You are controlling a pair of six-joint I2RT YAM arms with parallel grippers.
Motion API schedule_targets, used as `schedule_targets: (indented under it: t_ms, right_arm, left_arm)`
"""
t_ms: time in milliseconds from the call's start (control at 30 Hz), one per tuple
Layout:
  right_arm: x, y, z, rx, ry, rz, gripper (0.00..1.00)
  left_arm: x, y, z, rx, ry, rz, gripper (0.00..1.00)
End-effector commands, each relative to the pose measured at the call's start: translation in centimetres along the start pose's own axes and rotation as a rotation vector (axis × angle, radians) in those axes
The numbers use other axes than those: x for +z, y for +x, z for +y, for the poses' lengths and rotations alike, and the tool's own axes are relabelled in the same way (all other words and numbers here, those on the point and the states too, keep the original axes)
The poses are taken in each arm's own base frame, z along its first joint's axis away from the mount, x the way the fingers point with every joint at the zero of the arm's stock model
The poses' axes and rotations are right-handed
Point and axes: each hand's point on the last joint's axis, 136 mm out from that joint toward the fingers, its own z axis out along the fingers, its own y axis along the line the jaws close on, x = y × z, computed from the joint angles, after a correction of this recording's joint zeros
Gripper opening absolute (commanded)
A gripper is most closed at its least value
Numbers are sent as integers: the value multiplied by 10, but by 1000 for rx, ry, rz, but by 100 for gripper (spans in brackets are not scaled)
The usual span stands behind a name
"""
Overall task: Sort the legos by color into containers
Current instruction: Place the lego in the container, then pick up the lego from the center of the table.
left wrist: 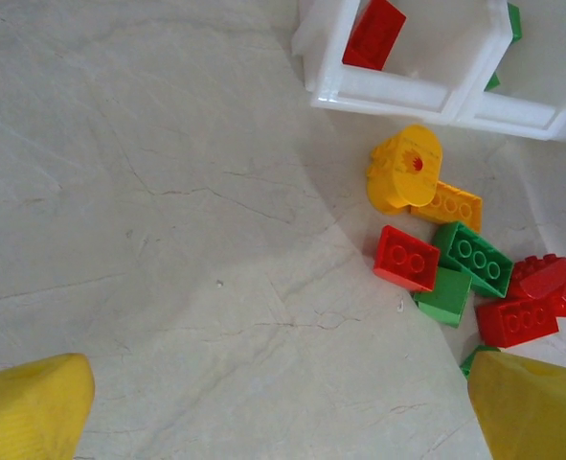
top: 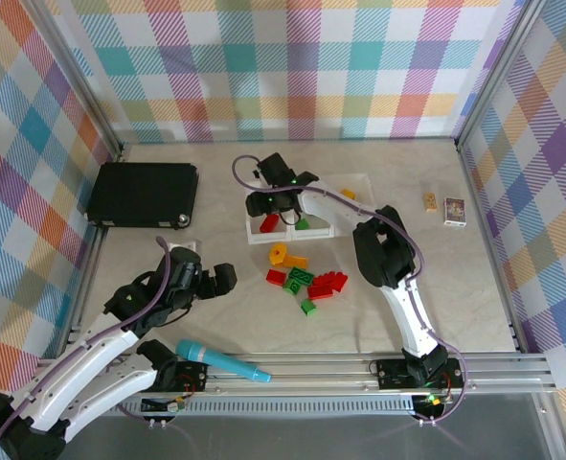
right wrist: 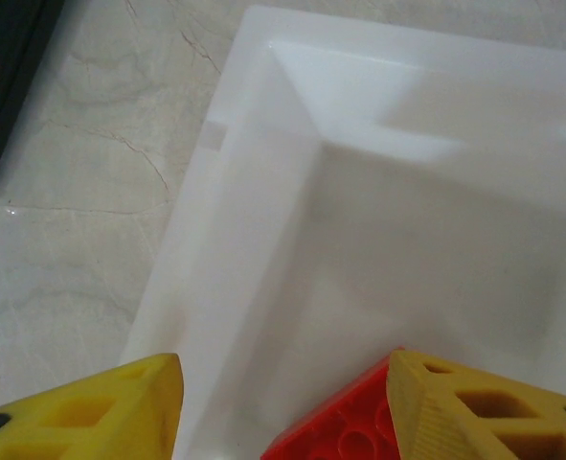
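- Plaid walls (top: 292, 67) are closing in a pale worktop (top: 464, 287) on three sides.
- We are seeing the containers (top: 263, 239) sitting in a row near the middle back of the worktop. A black case (top: 144, 192) is lying well to their left and two cards (top: 455, 211) well to their right.
- A red lego (top: 268, 222) is leaning tilted inside the left bin (left wrist: 378, 91). A green piece (top: 302, 223) is lying in the middle of the row, and an orange piece (top: 348, 195) at its right end.
- The right arm (top: 397, 278) is reaching across to the left bin. The right fingers (right wrist: 484, 412) are standing spread above its floor, pinching nothing. The red lego is showing just beside one of them, and we cannot tell whether they are touching.
- Loose legos (top: 302, 280) in red, green and yellow-orange are lying clustered on the worktop just in front of the containers.
- The left fingers (left wrist: 29, 407) are hovering spread wide and empty over bare worktop, left of that cluster.
- A teal object (top: 220, 362) is lying near the arm bases.
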Motion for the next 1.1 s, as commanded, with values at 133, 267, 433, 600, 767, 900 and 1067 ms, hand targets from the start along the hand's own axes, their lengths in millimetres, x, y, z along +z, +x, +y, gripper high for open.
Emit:
schedule_targets:
  t_ms: [133, 267, 433, 600, 767, 900, 1067]
  right_arm:
    - [-105, -23, -1, 95, 59, -105, 63]
    - [-140, 1, -26, 212, 172, -98, 73]
    - [-179, 55, -61, 400, 291, -96, 79]
    - [-204, 113, -88, 536, 365, -85, 81]
    - [-212, 170, -113, 649, 438, -60, 81]
    - [-206, 205, -123, 685, 462, -3, 78]
    - [-186, 240, -121, 731, 422, 78, 72]
  left_arm:
    - [13, 14, -11, 31, 41, 79, 100]
    - [20, 16, -18, 41, 58, 96, 100]
    - [28, 16, -23, 68, 49, 111, 100]
    - [36, 14, -27, 94, 43, 123, 100]
    - [41, 13, -31, 131, 35, 143, 100]
    - [43, 8, -35, 159, 29, 148, 100]
    - [48, 7, -37, 177, 22, 157, 100]
